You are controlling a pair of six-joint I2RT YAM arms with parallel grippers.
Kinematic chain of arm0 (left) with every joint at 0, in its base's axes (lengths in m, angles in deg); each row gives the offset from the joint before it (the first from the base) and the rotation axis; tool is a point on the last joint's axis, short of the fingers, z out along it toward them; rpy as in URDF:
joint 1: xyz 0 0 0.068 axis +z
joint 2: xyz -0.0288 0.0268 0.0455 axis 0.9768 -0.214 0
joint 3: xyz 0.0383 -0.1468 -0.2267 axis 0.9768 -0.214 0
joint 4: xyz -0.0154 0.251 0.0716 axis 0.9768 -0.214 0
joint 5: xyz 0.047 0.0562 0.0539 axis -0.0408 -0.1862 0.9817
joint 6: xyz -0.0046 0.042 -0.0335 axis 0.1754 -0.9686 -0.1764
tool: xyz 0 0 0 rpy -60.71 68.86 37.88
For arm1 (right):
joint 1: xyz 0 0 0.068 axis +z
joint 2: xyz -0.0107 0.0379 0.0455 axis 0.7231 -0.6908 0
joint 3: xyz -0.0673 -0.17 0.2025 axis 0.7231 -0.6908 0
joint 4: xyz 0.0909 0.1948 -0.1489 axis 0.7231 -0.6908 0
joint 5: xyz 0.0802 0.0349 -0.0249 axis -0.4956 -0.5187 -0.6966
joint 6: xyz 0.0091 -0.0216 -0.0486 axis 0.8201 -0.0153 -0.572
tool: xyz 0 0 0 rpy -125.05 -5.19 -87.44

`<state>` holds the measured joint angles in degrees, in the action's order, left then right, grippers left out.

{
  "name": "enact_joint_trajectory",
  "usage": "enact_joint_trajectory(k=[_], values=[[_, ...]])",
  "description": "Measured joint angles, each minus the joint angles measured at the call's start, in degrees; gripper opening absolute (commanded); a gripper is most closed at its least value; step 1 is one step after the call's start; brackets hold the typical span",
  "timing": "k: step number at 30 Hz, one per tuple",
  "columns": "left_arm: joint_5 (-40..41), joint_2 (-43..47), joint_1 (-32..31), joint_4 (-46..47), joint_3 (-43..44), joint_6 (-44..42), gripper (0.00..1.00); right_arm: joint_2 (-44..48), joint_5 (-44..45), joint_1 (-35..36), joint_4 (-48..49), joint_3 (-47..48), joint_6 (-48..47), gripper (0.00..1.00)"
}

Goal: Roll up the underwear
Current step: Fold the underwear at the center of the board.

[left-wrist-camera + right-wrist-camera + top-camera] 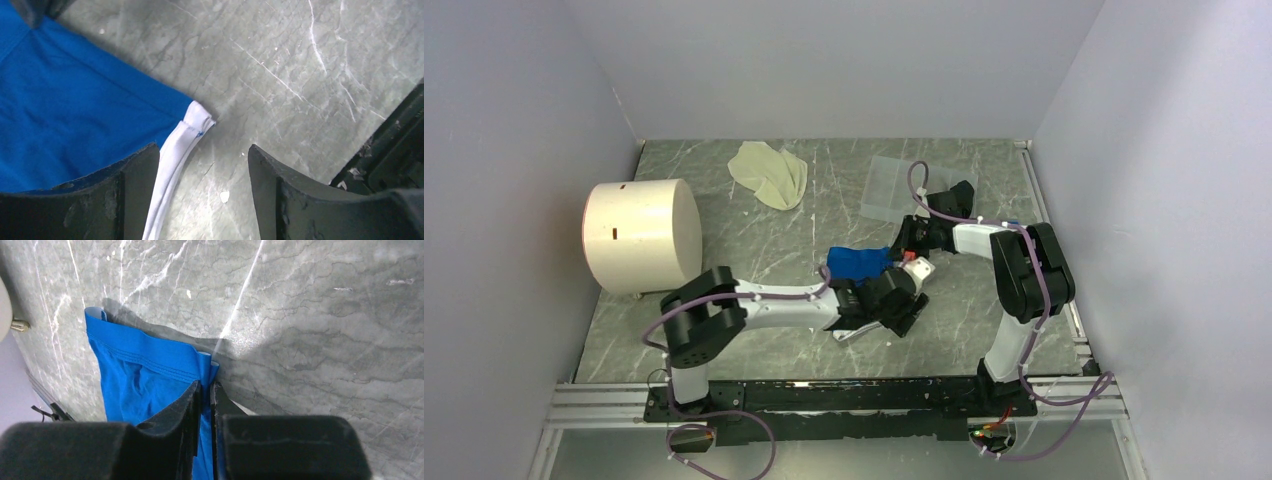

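Centrally, right gripper (206,385) clamps the blue underwear (140,385); left gripper (201,152) gapes; cream underwear (769,172) lies left of the clear tray (889,190), upper centre.

surface: grey marble table (754,240) | on it: blue underwear (856,262), cream underwear (769,172), white drum (639,235), clear tray (894,188)

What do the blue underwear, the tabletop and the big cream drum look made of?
Blue underwear: soft matte knit cloth, judging by its stitched seams and the limp way it folds.
Tabletop: hard grey marble-look surface with white veins and a slight sheen; it could be stone or printed laminate.
Drum: smooth, plain cream shell, probably plastic or painted; the view leaves this open.
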<state>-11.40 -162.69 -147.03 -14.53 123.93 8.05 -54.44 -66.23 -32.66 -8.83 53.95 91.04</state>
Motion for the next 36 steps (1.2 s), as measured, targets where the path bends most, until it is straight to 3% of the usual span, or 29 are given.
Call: enact_joint_trajectory(k=[5, 12, 18, 23, 36], values=[[4.6, -6.2, -2.8, -0.1, 3.7, -0.9, 0.71, 0.0, -1.4, -0.9, 1.4, -0.9, 0.5, 0.13], [12.1, -13.5, -5.3, -1.5, 11.0, -2.4, 0.63, 0.0, -2.5, -1.9, 1.8, -1.4, 0.6, 0.12], [17.2, -18.6, -6.4, -7.7, 18.0, -2.9, 0.62, -0.1, -2.8, -2.5, 1.8, -1.4, 0.6, 0.11], [20.6, -19.1, -7.5, -10.9, 19.3, -3.2, 0.61, -0.2, -3.0, -2.6, 1.8, -1.4, 0.6, 0.11], [22.2, -19.6, -7.7, -13.9, 20.2, -1.7, 0.49, -0.5, -3.6, -2.8, 1.8, -1.3, 0.4, 0.08]])
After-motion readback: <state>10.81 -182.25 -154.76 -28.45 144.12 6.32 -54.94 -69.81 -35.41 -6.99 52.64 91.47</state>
